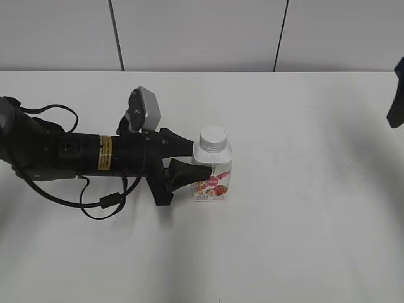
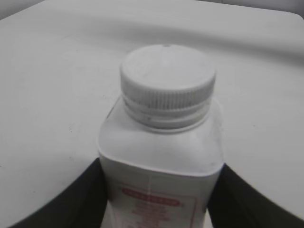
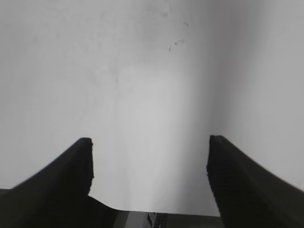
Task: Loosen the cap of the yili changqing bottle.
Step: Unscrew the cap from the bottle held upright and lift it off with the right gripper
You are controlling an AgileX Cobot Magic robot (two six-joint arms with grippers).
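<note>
The yili changqing bottle (image 1: 216, 175) stands upright on the white table, white and squarish with a pink-red fruit label. Its ribbed white cap (image 1: 213, 137) sits on the neck. My left gripper (image 1: 197, 159) reaches in from the left, and its two black fingers press against both sides of the bottle's body below the shoulders. In the left wrist view the bottle (image 2: 161, 152) fills the space between the fingers (image 2: 159, 190), and the cap (image 2: 167, 76) is free above them. My right gripper (image 3: 149, 161) is open and empty over bare table. Only a dark part of it (image 1: 396, 95) shows at the exterior view's right edge.
The white table (image 1: 303, 221) spreads around the bottle. A grey panelled wall runs behind its far edge. The left arm and its looping black cable (image 1: 101, 202) lie low over the table's left side.
</note>
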